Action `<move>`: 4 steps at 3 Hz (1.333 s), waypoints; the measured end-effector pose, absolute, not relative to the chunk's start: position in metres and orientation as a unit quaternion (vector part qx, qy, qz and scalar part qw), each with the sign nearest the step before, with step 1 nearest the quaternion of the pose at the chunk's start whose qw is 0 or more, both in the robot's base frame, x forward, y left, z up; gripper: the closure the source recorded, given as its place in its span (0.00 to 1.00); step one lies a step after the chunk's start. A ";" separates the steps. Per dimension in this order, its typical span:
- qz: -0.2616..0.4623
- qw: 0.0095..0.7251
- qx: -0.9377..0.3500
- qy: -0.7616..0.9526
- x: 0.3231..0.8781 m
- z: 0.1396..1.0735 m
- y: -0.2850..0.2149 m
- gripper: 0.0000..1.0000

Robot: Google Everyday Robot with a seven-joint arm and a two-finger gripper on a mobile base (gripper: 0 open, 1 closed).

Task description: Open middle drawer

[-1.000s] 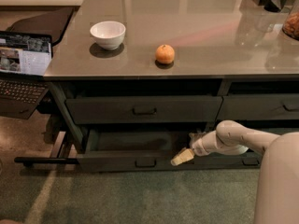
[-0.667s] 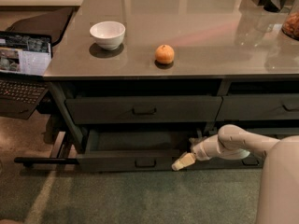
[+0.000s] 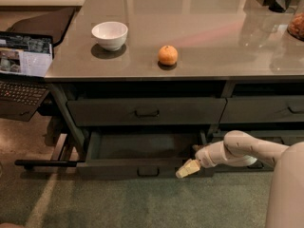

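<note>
The middle drawer (image 3: 114, 168) is the dark grey-green one pulled out below the counter. Its empty inside (image 3: 142, 146) shows, and its small loop handle (image 3: 148, 171) sits at the centre of the front. My gripper (image 3: 187, 169), with cream tips, is at the right part of that drawer's front rim, right of the handle. My white arm (image 3: 247, 148) reaches in from the right. The closed drawer (image 3: 104, 112) with a like handle is directly above it.
On the grey countertop (image 3: 213, 42) stand a white bowl (image 3: 109, 34) and an orange (image 3: 167, 55). An open laptop (image 3: 23, 63) sits at the left. Another closed drawer (image 3: 266, 110) is at the right. My white body (image 3: 285, 189) fills the lower right corner. Green carpet lies below.
The middle drawer has slid a little further out toward the camera, and my gripper has moved with its front, down in the picture.
</note>
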State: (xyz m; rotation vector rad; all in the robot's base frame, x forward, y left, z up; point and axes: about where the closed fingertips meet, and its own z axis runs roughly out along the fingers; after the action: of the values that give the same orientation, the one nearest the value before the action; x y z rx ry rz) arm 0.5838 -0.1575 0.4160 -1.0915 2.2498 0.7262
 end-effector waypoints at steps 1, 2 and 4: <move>0.276 0.261 -0.408 0.830 0.556 0.425 -0.153 0.00; 0.282 0.254 -0.414 0.828 0.519 0.436 -0.147 0.19; 0.292 0.237 -0.419 0.827 0.487 0.445 -0.142 0.65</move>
State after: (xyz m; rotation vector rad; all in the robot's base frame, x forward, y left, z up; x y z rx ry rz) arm 0.4869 -0.1416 0.4449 -1.1476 2.2665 0.8003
